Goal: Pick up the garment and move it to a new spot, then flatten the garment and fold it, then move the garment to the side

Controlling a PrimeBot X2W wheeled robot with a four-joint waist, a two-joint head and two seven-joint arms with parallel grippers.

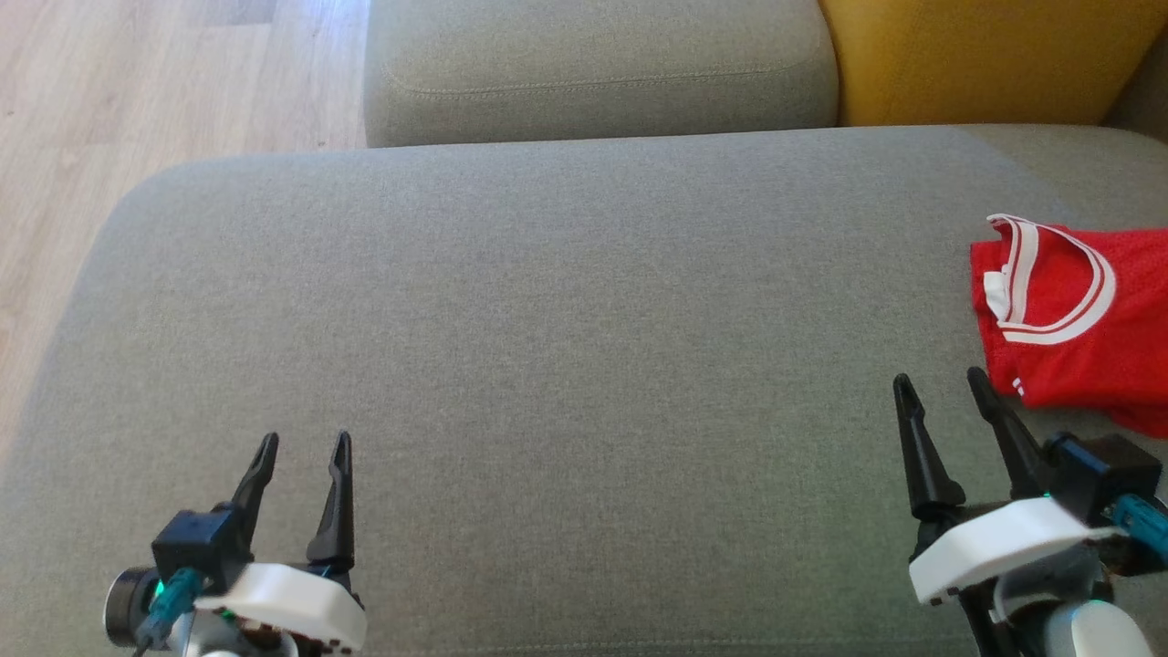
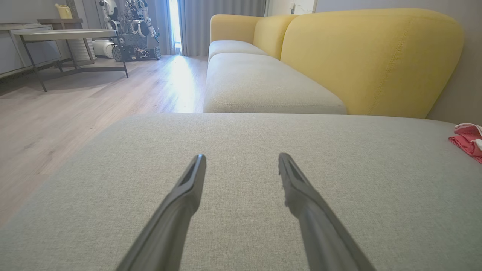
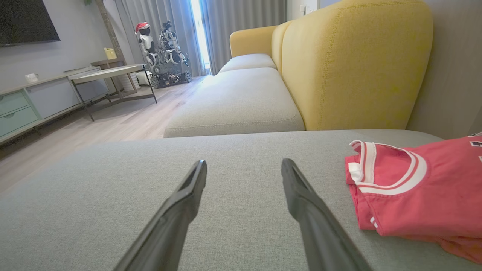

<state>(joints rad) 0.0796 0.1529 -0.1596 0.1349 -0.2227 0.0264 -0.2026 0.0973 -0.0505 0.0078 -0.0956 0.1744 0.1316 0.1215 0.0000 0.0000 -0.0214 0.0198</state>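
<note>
The garment (image 1: 1077, 319) lay folded just right of the right gripper (image 1: 939, 376); it and the left gripper (image 1: 306, 437) gaped empty; task seemingly finished.

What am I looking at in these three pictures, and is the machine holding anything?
This is a two-armed robot facing a grey sofa cushion. The top-down picture comes from a camera on its head. The two dark forked things at the bottom are its left tool and right tool. The other two pictures come from a camera on each wrist, looking out along that tool's two prongs. A red jersey with white trim lies on the cushion, just to the right of the right tool. Both tools are open and hold nothing.
</note>
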